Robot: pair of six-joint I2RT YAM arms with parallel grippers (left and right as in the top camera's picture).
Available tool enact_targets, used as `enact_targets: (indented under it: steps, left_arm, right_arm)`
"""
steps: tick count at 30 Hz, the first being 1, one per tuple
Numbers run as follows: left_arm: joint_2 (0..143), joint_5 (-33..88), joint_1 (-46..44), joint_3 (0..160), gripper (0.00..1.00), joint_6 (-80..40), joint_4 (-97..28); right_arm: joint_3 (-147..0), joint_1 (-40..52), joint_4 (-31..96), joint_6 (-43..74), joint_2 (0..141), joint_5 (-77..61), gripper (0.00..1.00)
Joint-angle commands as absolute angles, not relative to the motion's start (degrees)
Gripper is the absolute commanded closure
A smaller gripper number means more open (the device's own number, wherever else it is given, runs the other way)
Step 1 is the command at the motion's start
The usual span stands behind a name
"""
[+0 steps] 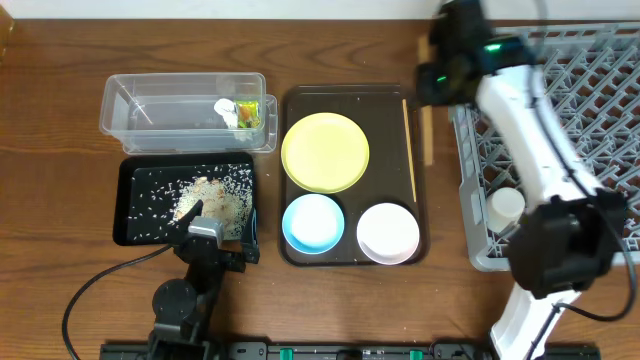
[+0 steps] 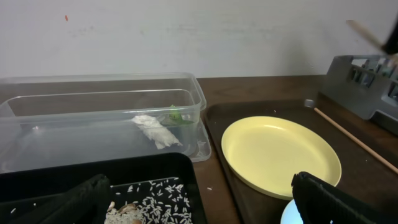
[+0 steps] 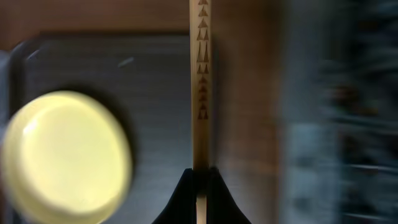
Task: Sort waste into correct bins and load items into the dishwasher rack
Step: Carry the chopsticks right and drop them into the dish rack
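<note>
The right gripper (image 3: 200,173) is clamped tight on one wooden chopstick (image 3: 200,81), holding it over the right edge of the brown serving tray (image 1: 385,105), beside the grey dishwasher rack (image 1: 600,100); the second chopstick (image 1: 408,150) lies in that tray next to the yellow plate (image 1: 325,152). The left gripper (image 2: 200,185) hangs wide open and empty over the black tray (image 1: 135,225) of rice scraps (image 1: 215,195).

**Quick headcount**

One yellow plate (image 1: 325,151). Two bowls: blue bowl (image 1: 313,222) and white bowl (image 1: 388,232). One cup (image 1: 506,206). Two chopsticks, I think: first chopstick (image 1: 408,150) and a blurrier second chopstick (image 1: 428,130). One clear tub (image 1: 180,78), one black tray (image 1: 140,215), one rack (image 1: 600,70), one wrapper (image 1: 250,112). Rice (image 1: 215,192): way too many grains to count.
</note>
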State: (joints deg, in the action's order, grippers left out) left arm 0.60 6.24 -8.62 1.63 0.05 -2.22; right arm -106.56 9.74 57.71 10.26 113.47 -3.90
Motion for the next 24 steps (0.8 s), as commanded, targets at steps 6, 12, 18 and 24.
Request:
enact_targets:
  steps: [6,12,18,24]
  left_arm:
    - [0.2,7.1,-8.2,0.2,0.05,0.6,-3.3]
    - [0.2,7.1,-8.2,0.2,0.05,0.6,-3.3]
    - [0.2,7.1,-8.2,0.2,0.05,0.6,-3.3]
    - [0.2,7.1,-8.2,0.2,0.05,0.6,-3.3]
  right_arm:
    - [-107.5,-1.0,58.4,-1.5,112.6,0.2,0.99]
    - [-105.3,-2.4,55.2,-4.6,113.9,-0.6,0.99]
    - [-104.3,-1.1,54.4,-4.5,115.4,-2.1,0.63]
    - [-105.5,0.6,54.6,-1.8,113.1,-6.5,0.4]
